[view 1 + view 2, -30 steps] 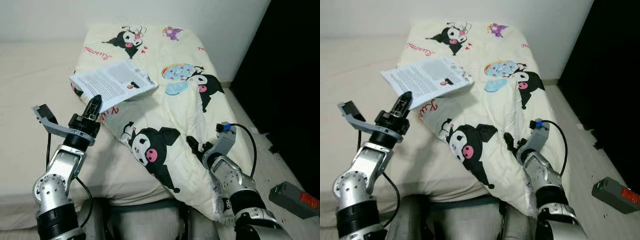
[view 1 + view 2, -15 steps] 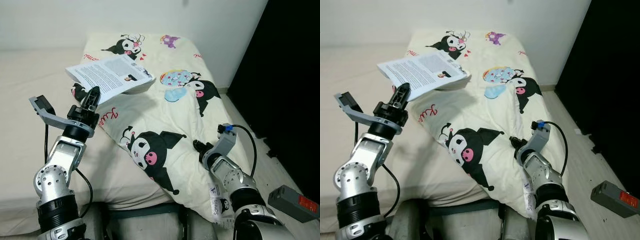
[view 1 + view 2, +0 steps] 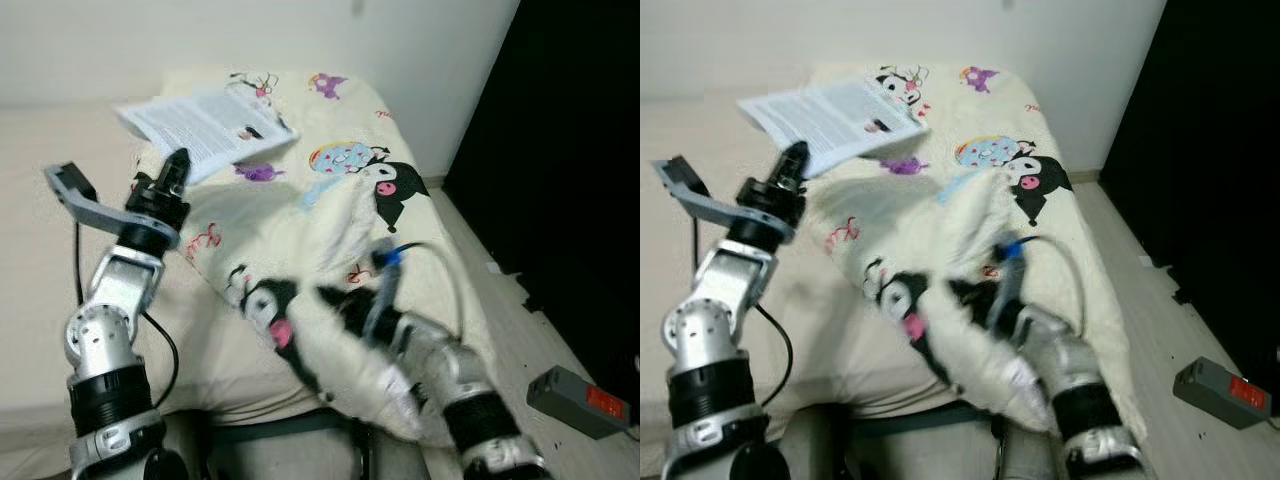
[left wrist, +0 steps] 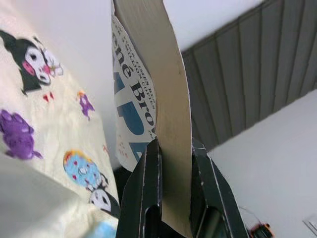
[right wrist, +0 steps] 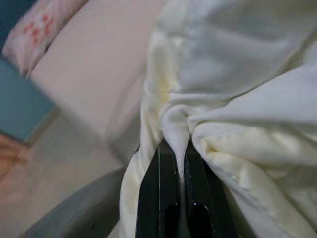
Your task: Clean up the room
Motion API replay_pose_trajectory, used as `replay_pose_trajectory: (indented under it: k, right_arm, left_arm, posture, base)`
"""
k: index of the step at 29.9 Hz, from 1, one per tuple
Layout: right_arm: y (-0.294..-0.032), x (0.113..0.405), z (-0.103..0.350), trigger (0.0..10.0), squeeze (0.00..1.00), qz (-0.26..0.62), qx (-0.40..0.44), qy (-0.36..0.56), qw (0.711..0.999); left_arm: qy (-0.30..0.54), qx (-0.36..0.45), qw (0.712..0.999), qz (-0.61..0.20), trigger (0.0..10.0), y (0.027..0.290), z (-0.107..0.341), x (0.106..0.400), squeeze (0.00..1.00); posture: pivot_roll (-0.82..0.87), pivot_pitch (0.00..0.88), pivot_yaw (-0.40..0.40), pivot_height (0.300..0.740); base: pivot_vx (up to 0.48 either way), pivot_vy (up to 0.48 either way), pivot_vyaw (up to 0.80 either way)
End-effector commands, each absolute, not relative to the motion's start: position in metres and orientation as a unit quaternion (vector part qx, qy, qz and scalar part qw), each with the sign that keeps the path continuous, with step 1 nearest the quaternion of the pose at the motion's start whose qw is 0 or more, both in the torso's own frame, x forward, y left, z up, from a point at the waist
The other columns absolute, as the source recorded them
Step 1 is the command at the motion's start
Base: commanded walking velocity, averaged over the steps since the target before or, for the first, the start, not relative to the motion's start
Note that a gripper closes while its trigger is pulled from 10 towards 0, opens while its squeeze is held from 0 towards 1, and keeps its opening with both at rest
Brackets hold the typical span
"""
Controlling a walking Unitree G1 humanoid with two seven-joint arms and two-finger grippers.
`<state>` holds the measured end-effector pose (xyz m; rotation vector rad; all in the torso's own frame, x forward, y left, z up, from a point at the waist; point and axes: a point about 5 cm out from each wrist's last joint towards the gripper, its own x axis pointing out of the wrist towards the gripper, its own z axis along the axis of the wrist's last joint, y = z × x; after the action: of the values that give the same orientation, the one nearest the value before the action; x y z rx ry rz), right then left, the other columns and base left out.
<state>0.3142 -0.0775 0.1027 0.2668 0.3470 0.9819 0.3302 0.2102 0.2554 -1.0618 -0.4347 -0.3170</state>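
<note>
Left eye view shows the bed (image 3: 40, 330) being cleared. The left pincer (image 3: 176, 170) is raised above the mattress and holds one closed book (image 3: 205, 125) by its lower edge, clear of the bedding. The right pincer (image 3: 345, 305) is low at the near side and lifts a fold of the one cartoon-printed quilt (image 3: 340, 180); this part is blurred. One grey box with a red end (image 3: 583, 398) lies on the floor beside the bed.

Right eye view gives the same scene: one book, one quilt, one box, two arms at work.

Left wrist view shows the two black fingers (image 4: 143, 188) pressed against the thick block of pages, so this pincer is pinching the book (image 4: 148, 99).

Right wrist view shows the two fingers (image 5: 166, 193) pressed together on a bunch of cream cloth, so this pincer is pinching the quilt (image 5: 237, 148).

The step in hand seems to be removing the book while pulling the quilt. The next move probably calls for a place to put the book down, and for a firm hold on the cloth.
</note>
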Motion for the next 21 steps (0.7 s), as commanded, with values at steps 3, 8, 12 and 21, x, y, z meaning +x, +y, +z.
replay_pose_trajectory:
  k: [3,8,12,21]
  right_arm:
    - [-0.063,0.296,0.094,0.0,0.00,0.539,0.080,0.189,0.817]
    - [-0.060,0.278,0.081,0.0,0.00,0.585,0.022,0.224,0.779]
    - [-0.068,0.262,0.060,0.0,0.00,0.608,-0.052,0.281,0.741]
    - [-0.074,0.262,0.054,10.0,1.00,0.596,-0.084,0.295,0.742]
  left_arm:
    - [-0.228,-0.488,0.831,-0.140,0.0,0.214,0.267,0.327,0.00]
    - [-0.222,-0.487,0.832,-0.144,0.0,0.210,0.266,0.326,0.00]
    - [-0.217,-0.486,0.834,-0.146,0.0,0.207,0.263,0.326,0.00]
    - [-0.204,-0.474,0.841,-0.165,0.0,0.197,0.263,0.327,0.00]
  posture:
    - [-0.07,0.067,-0.044,0.556]
    - [-0.07,0.069,-0.048,0.556]
    - [-0.07,0.069,-0.052,0.556]
    - [-0.07,0.069,-0.051,0.556]
  base:
    - [0.000,0.000,0.00]
    - [0.000,0.000,0.00]
    - [0.000,0.000,0.00]
    - [0.000,0.000,0.00]
